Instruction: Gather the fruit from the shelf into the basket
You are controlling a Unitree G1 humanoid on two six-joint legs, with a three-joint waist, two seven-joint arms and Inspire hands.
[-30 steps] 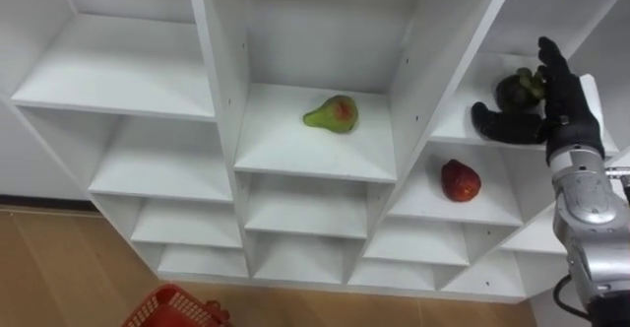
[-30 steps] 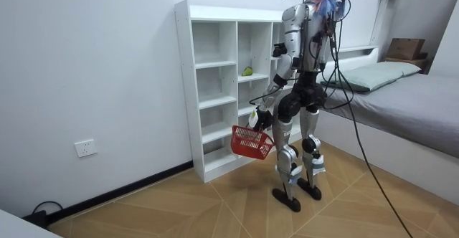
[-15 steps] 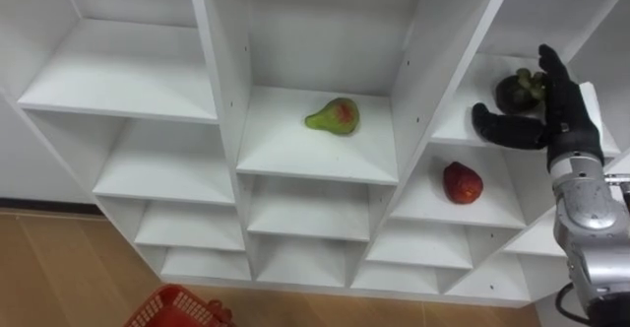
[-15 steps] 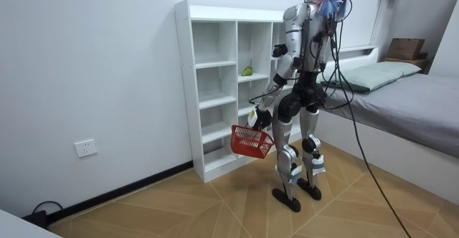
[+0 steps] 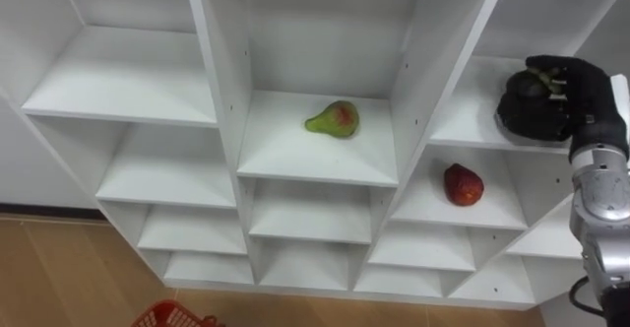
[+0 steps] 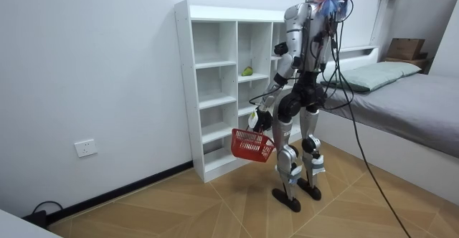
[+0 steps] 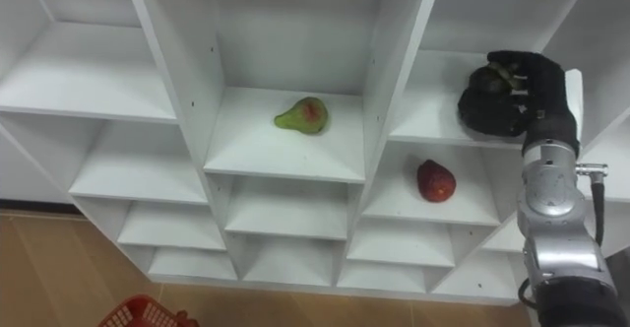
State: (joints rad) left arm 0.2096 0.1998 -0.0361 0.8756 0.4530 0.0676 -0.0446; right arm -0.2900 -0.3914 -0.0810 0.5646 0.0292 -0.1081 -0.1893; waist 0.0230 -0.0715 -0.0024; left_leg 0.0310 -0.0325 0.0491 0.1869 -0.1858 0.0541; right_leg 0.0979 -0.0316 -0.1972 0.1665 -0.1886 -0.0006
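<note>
A dark round fruit (image 5: 516, 108) lies on the right column's upper shelf of the white closet (image 5: 315, 164). My right hand (image 5: 576, 91) is closing on it, with the fingers curled over its top and the thumb below. A green pear with a red blush (image 5: 335, 119) rests on the middle column's shelf. One shelf below the dark fruit lies a red fruit (image 5: 462, 184). In the room view my left hand (image 6: 257, 120) hangs low in front of the closet and grips the handle of a red basket (image 6: 251, 143).
The other closet compartments hold nothing. I stand upright on the wooden floor close before the closet (image 6: 215, 87). A bed (image 6: 416, 87) stands behind me at the room view's right. The basket's rim (image 5: 172, 316) shows at the bottom edge.
My right hand's fingers, straight beside the dark fruit before, have curled round it. The eye view has shifted up slightly, so the basket shows lower.
</note>
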